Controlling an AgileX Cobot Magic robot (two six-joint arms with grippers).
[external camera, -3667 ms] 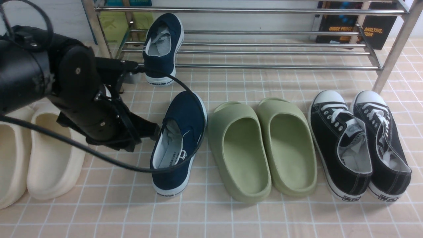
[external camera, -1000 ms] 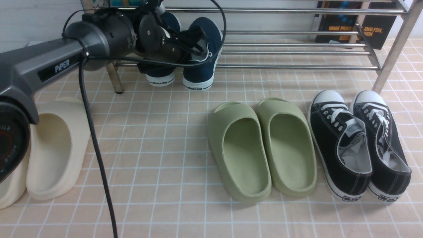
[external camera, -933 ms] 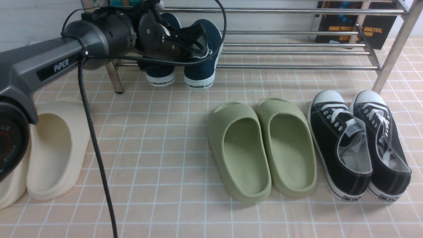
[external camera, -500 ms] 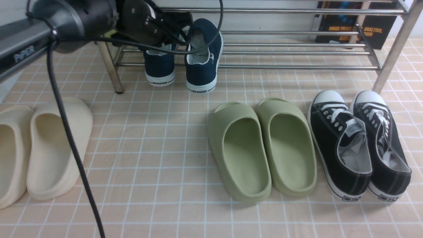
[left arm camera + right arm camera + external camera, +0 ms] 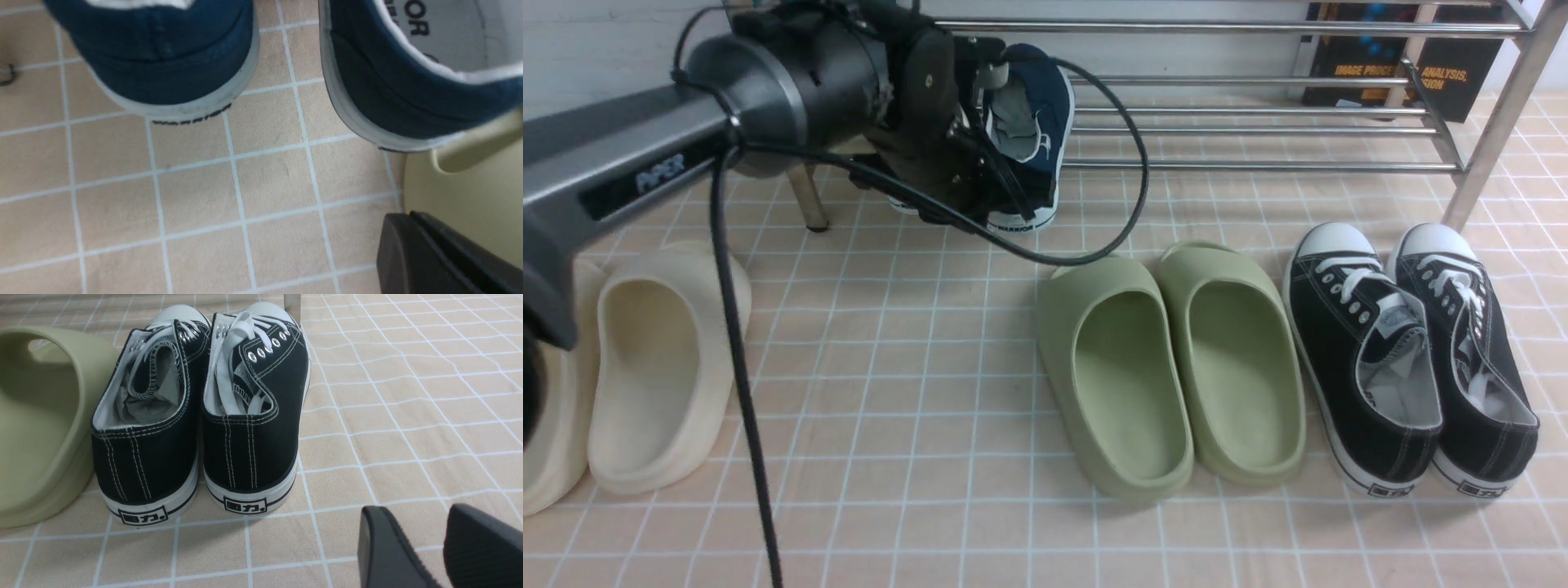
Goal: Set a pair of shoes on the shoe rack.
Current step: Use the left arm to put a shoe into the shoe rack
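**Navy pair on the rack's left end, left gripper at the heels**

The left gripper (image 5: 996,188) is shut. The front view hides it behind the wrist, but the left wrist view shows two black fingers shut together, bare and clear of both heels. The right gripper (image 5: 421,516) hangs low over the tiled floor behind the black lace-up sneakers (image 5: 196,416), jaws a little apart with nothing between them.

Just beyond the left gripper, the two navy slip-on sneakers (image 5: 1037,106) sit side by side at the left end of the chrome shoe rack (image 5: 1258,163). Their toes point up over the lowest bars and their heels overhang the front bar. We cannot tell whether the heels touch the floor.

We judge these sneakers light. The canvas upper looks soft and likely to fold under a pinch, while the rubber sole looks stiffer and grippy, so it may drag on the bars rather than slide. If they need nudging, we would pinch the heel collar, one finger inside against the grey lining and one outside. The slack cable (image 5: 1127,180) looping beside the heels could snag.
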